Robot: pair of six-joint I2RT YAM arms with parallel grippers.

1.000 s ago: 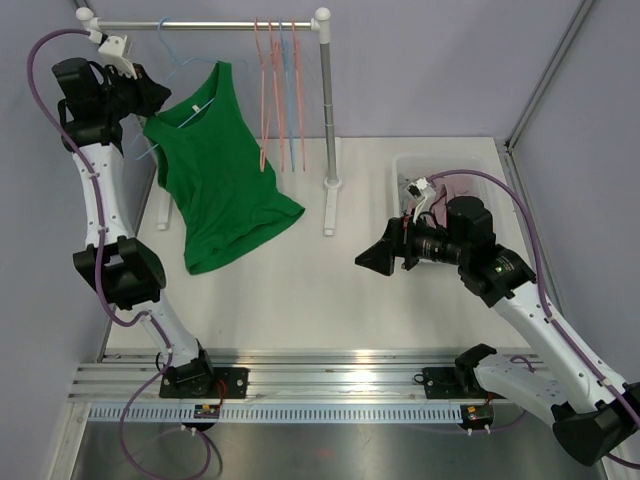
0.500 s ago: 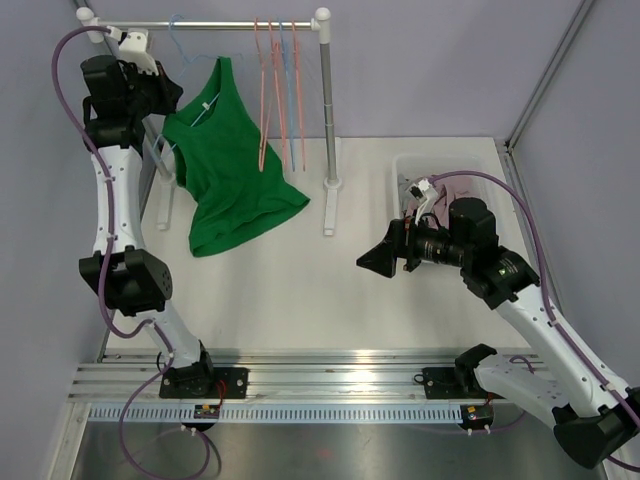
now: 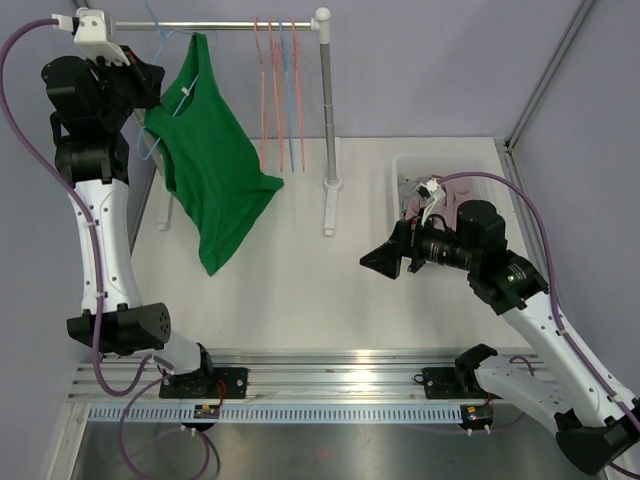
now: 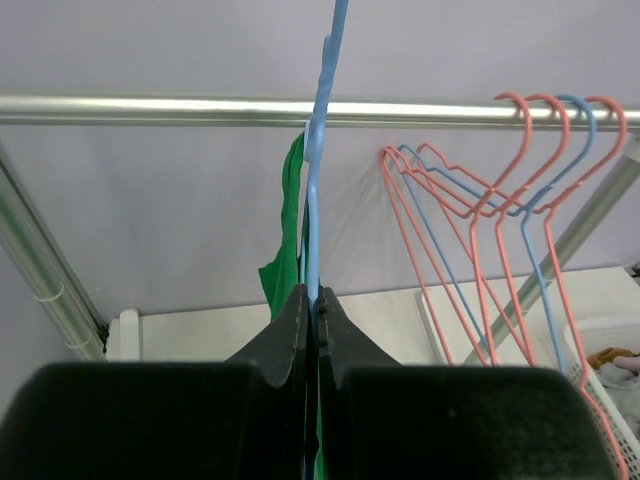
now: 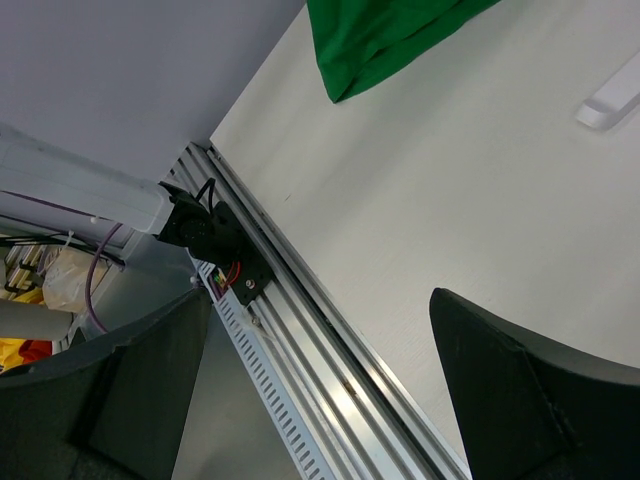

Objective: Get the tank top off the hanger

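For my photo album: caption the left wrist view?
End effector pinching a blue hanger carrying a green tank top.

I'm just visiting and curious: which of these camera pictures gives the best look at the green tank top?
The top external view: the whole green tank top hangs there from the blue hanger, gripped by the left gripper. The left wrist view shows only a thin green sliver behind the hanger; the right wrist view catches just its bottom hem.

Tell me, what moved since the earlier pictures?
The left gripper, shut on the blue hanger, went up toward the rail, so the green tank top rose and now hangs narrower. The right gripper stayed open in about the same spot, and the spare hangers stayed put.
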